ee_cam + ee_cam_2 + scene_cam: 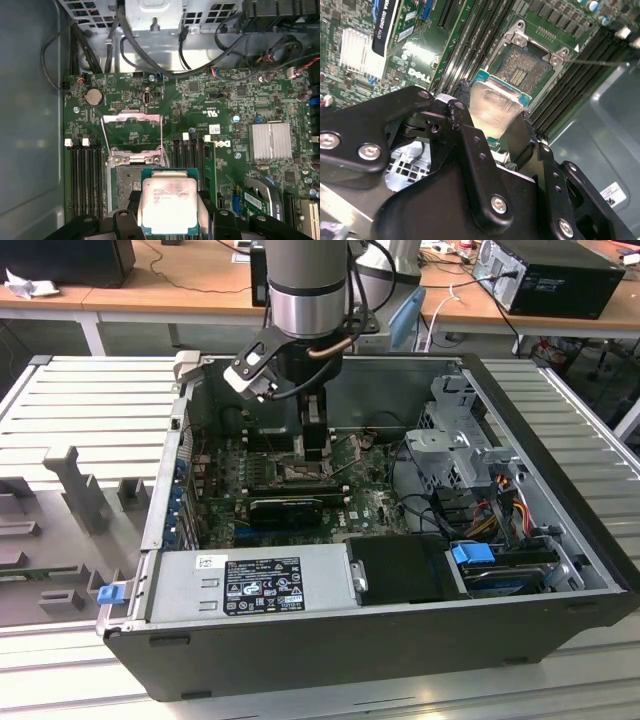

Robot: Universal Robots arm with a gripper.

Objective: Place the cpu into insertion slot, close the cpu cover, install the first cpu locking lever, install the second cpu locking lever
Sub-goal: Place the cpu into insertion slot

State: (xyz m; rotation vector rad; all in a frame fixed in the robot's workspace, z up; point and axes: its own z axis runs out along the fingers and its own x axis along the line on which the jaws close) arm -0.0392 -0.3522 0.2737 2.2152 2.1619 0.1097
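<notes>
A black expansion card (285,508) lies near the jaws; a silver heatsink (270,141) and coin battery (93,96) sit farther off.

1 cpu (170,207), 1 cpu cover (132,118), 1 heatsink (270,141), 1 coin cell (93,96)

The cpu (169,205) shows pale smooth metal, the pincer (492,117) matt black.
</notes>
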